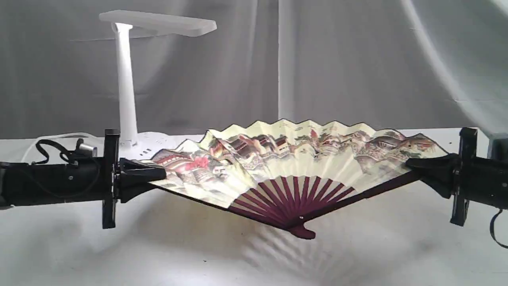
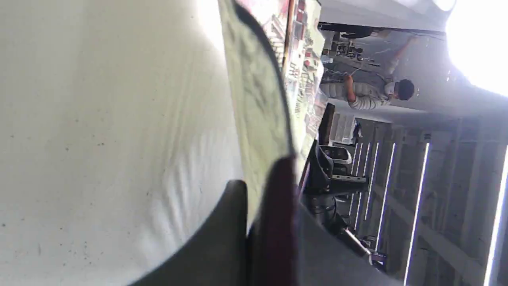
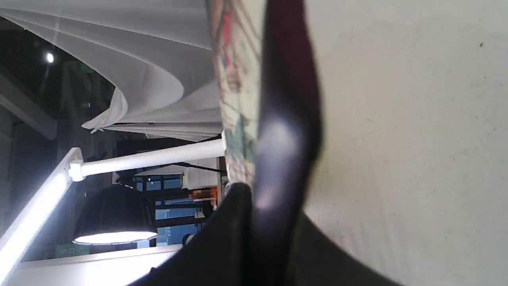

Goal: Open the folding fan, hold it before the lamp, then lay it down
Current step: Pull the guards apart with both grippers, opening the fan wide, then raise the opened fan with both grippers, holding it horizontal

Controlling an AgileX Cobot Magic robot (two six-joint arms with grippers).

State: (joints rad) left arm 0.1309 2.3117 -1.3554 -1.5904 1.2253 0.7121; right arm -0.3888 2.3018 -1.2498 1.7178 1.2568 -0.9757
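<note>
The white table [image 1: 119,258] fills the foreground, with the shadow of the ribs falling on it just under the fan's pivot. At the left, the left gripper [image 1: 160,174] reaches in level, its jaws closed on the fan's left end rib. Behind it, at the back left, stands the lamp [image 1: 126,87], so this arm is the nearer one to it. The fan [image 1: 293,159] is fully spread between the two arms. Its long span runs side to side and its painted leaf tips back, while its pivot dips low toward the camera. The pivot is close to the table, though whether it touches cannot be told. Only the fan's left part sits in front of the lamp's base. At the right, the right gripper [image 1: 410,163] clamps the other end rib. To lay the fan down, both arms would likely have to lower together, and the pivot would probably meet the table first.
</note>
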